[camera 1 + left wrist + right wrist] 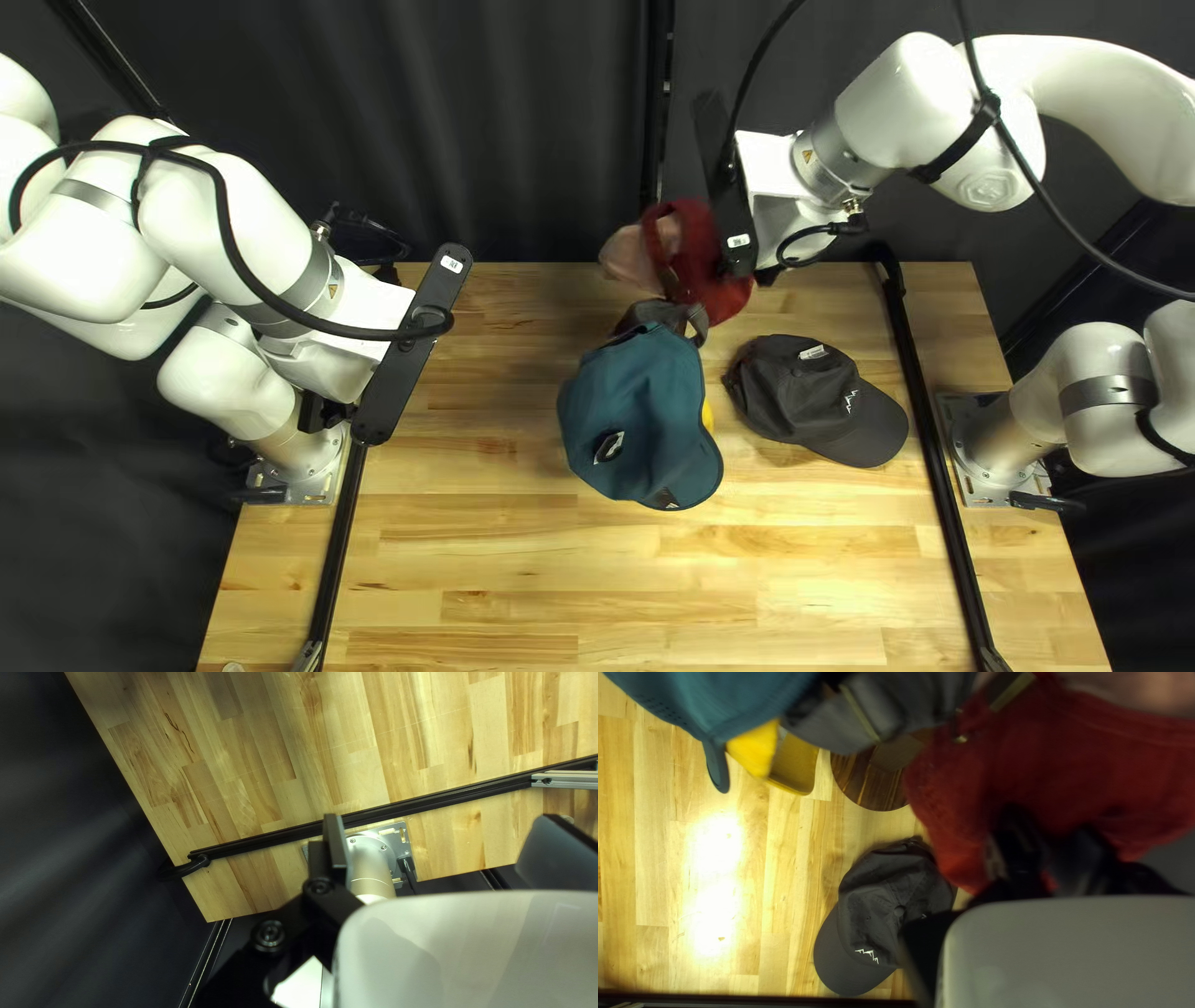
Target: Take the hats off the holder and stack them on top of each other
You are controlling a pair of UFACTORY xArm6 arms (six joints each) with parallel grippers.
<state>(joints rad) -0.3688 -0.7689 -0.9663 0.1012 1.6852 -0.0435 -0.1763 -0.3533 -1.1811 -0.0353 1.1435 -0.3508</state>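
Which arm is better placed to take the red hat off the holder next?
Right. The right gripper is at the red hat on the holder, with the black hat lying close by. The left gripper hangs open far off, near its own base.

Your butcher-block table [523, 579], pale strips of wood, stands before a dark curtain [467, 112] that hangs behind its far edge. Two black rails cross its top from near edge to far: the left rail [338, 541] just inside the left edge, the right rail [934, 467] just inside the right. A black post [656, 93] rises behind the far edge, about midway.
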